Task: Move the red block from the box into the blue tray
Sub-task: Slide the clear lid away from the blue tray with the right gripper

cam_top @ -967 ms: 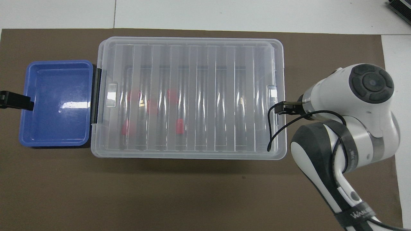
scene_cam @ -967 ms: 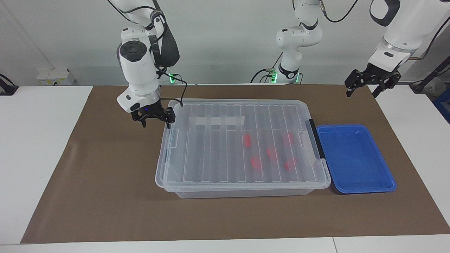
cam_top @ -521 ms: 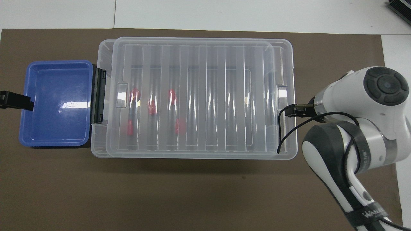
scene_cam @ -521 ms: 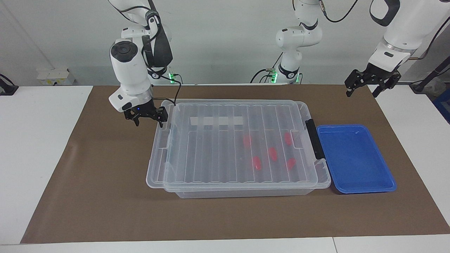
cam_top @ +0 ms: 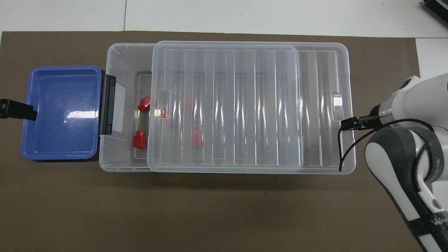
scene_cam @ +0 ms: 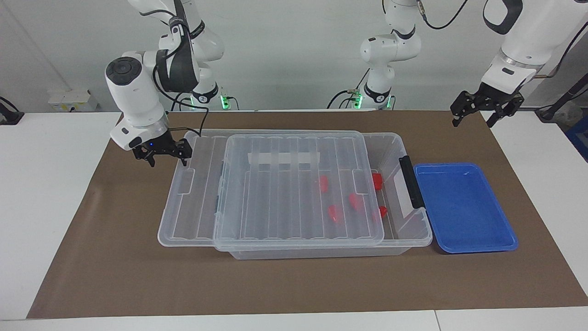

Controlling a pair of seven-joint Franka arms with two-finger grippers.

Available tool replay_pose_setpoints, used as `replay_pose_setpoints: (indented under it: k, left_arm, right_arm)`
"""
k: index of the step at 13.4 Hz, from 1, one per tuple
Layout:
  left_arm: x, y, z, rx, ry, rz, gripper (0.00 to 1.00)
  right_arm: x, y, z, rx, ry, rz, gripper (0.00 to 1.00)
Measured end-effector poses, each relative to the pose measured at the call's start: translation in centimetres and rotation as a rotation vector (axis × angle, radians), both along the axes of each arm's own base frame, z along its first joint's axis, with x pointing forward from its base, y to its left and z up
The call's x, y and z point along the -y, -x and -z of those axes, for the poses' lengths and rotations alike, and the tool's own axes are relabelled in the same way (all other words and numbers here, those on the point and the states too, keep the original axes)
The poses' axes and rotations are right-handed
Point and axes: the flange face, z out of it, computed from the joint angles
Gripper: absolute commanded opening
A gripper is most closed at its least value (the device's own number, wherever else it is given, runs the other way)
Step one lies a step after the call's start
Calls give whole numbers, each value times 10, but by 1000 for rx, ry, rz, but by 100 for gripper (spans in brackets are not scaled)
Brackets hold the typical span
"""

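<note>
Mid lid-removal: right pincer (scene_cam: 161, 155) open at ribbed lid's (scene_cam: 275, 184) end, box (scene_cam: 404, 230) half-uncovered; left pincer (scene_cam: 485, 111) released, waiting above blue tray (scene_cam: 464, 248). Next: clear lid, expose red blocks (cam_top: 139, 140).

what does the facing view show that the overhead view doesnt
Only the facing view shows both end effectors whole: the right end effector at the lid's end, the left end effector hanging above the mat, waiting. Only the overhead view looks straight down into the box's uncovered end, where two red blocks lie bare. Both show the lid lying partway off toward the right arm's end, more red blocks under it, and the blue tray beside the box's black handle.
</note>
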Motion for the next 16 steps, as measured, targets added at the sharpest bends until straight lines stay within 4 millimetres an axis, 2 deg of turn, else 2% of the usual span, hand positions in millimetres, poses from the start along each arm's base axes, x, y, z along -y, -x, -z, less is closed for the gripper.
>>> replay_pose_setpoints:
  k: [3, 6, 11, 16]
  left_arm:
    - [0, 0, 0, 0, 0, 0, 100]
    - [0, 0, 0, 0, 0, 0, 100]
    - [0, 0, 0, 0, 0, 0, 100]
    - [0, 0, 0, 0, 0, 0, 100]
  right_arm:
    - [27, 0, 0, -5, -1, -59, 100]
    - [41, -1, -1, 8, 0, -109, 100]
    - [78, 2, -2, 13, 2, -163, 100]
    - [82, 2, -4, 14, 3, -166, 100]
